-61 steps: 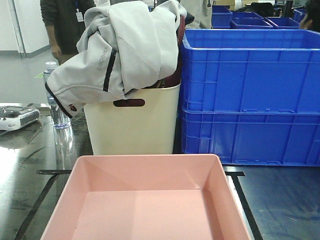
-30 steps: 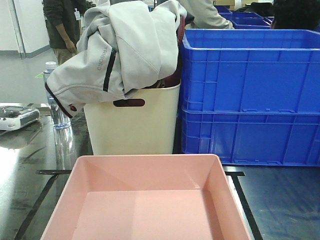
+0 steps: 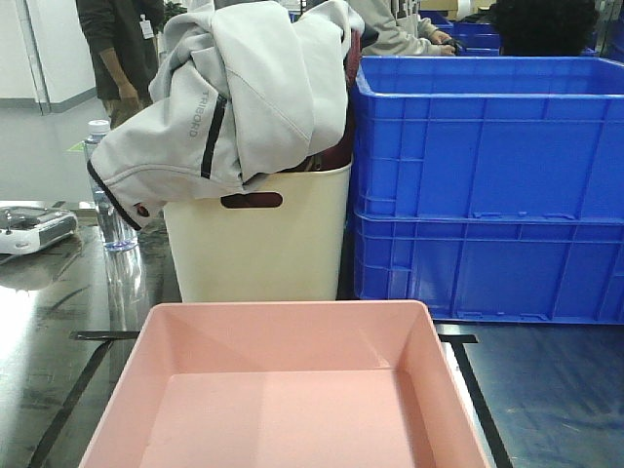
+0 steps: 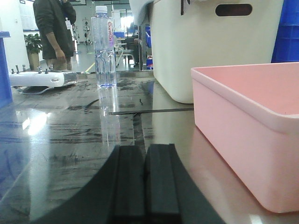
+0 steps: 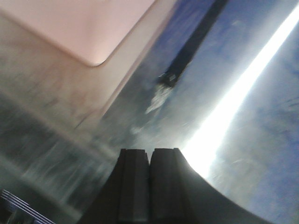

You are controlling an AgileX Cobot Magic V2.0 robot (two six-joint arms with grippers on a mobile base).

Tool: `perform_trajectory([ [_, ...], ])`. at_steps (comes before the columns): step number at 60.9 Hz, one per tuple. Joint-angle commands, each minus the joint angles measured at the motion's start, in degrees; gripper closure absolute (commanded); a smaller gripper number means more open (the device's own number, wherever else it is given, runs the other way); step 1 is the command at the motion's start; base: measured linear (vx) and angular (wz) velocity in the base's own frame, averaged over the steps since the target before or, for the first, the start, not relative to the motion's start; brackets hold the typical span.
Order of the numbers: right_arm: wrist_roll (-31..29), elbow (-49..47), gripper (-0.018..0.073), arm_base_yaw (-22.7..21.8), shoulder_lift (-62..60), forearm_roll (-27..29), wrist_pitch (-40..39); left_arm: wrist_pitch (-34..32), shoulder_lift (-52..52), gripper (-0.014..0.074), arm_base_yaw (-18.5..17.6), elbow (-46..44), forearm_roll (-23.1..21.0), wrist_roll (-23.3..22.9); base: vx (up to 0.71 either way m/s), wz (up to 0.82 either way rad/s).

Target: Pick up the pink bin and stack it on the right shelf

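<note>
1. Comparing w/ half a sec ago: pale-pink shallow plastic bin (image 3: 283,390) unmoved on the shiny dark reflective shelf top (image 3: 58,322); only the people behind shifted.
2. Bin: smooth, sloped walls, rolled rim, sits between black tape lines (image 3: 68,400).
3. Left gripper (image 4: 145,182): black fingers pressed together, holding nothing, just beside bin's left wall.
4. Right gripper (image 5: 149,182): fingers together too, empty, near a bin corner; view blurred.
5. Clear water bottle (image 4: 105,46) label unclear; grey jacket (image 3: 234,97) print reads approx. "TRIGORD".
</note>
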Motion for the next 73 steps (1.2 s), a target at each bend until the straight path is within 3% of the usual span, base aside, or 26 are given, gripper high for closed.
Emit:
perform_trajectory([
  [1,-0.2,2.3,0.0568,-4.8,-4.3,-2.3,-14.6,-5.1,-1.1,0.0603,0.0,0.8,0.0,-0.4,0.0,0.0],
  [9,-0.2,11.8,0.0568,-13.3,-14.0,-1.1,-32.7,-5.1,-1.1,0.0603,0.0,0.8,0.0,-0.4,0.0,0.0],
  [15,-0.2,18.6,0.0568,-19.2,-20.0,1.9,-41.4,-5.1,-1.1,0.0603,0.0,0.8,0.0,-0.4,0.0,0.0],
  [27,-0.2,27.8,0.0568,-29.3,-27.9,11.7,-48.0,-5.1,-1.1,0.0603,0.0,0.8,0.0,-0.4,0.0,0.0],
  [34,-0.5,29.8,0.0568,-33.5,-30.1,13.1,-48.1,-5.1,-1.1,0.0603,0.0,0.8,0.0,-0.4,0.0,0.0],
  [54,-0.9,29.7,0.0568,-35.1,-30.5,13.0,-47.7,-5.1,-1.1,0.0603,0.0,0.8,0.0,-0.4,0.0,0.0],
  [62,-5.6,29.8,0.0568,-35.1,-30.5,13.6,-47.7,-5.1,-1.1,0.0603,0.0,0.8,0.0,-0.4,0.0,0.0],
  [73,-7.3,29.8,0.0568,-35.1,-30.5,13.5,-47.6,-5.1,-1.1,0.0603,0.0,0.8,0.0,-0.4,0.0,0.0],
])
